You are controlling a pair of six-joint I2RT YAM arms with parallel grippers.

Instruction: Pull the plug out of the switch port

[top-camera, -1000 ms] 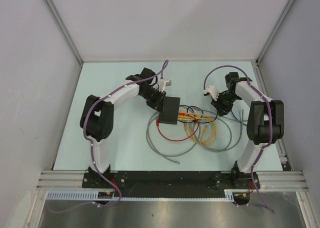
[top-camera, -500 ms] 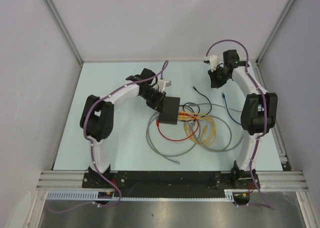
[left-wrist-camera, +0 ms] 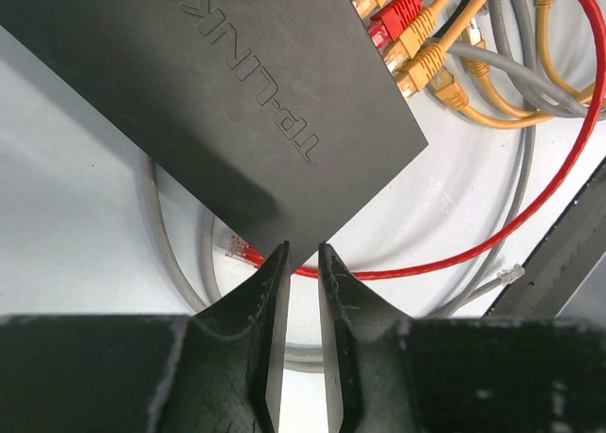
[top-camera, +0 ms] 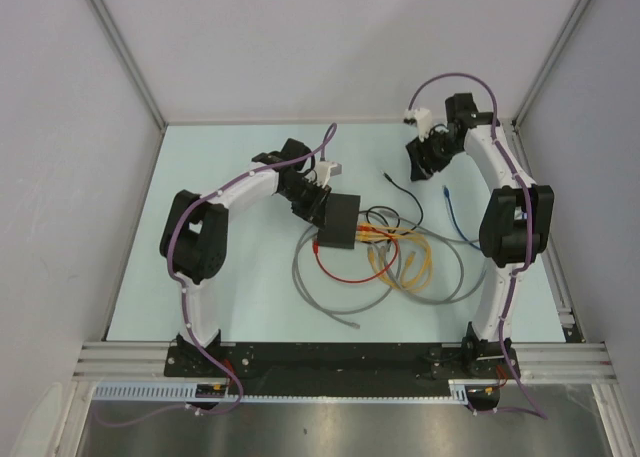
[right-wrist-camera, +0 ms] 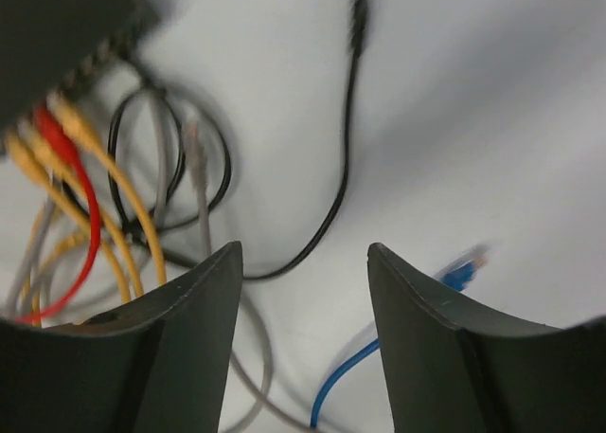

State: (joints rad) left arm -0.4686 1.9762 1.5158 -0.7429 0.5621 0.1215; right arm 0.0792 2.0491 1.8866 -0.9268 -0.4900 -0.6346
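Observation:
The black switch [top-camera: 338, 220] lies mid-table; its flat top fills the left wrist view [left-wrist-camera: 237, 92]. Yellow plugs [left-wrist-camera: 426, 63] and a red plug [left-wrist-camera: 398, 21] sit in its ports on the right edge. My left gripper [top-camera: 318, 205] is at the switch's left corner, jaws nearly closed with the fingertips above that corner. My right gripper [top-camera: 422, 155] is raised at the back right, open and empty [right-wrist-camera: 303, 253]. A black cable's loose plug [right-wrist-camera: 358, 11] and a blue cable's loose plug [right-wrist-camera: 464, 267] lie on the table below it.
Yellow, grey and red cables [top-camera: 400, 262] loop on the table right of and in front of the switch. A loose red plug end [left-wrist-camera: 241, 251] lies by the left fingers. White walls close in the table on three sides.
My right arm has lifted away from the cables to the back right corner, open. The black and blue cable ends now lie loose. The left arm and switch have not moved.

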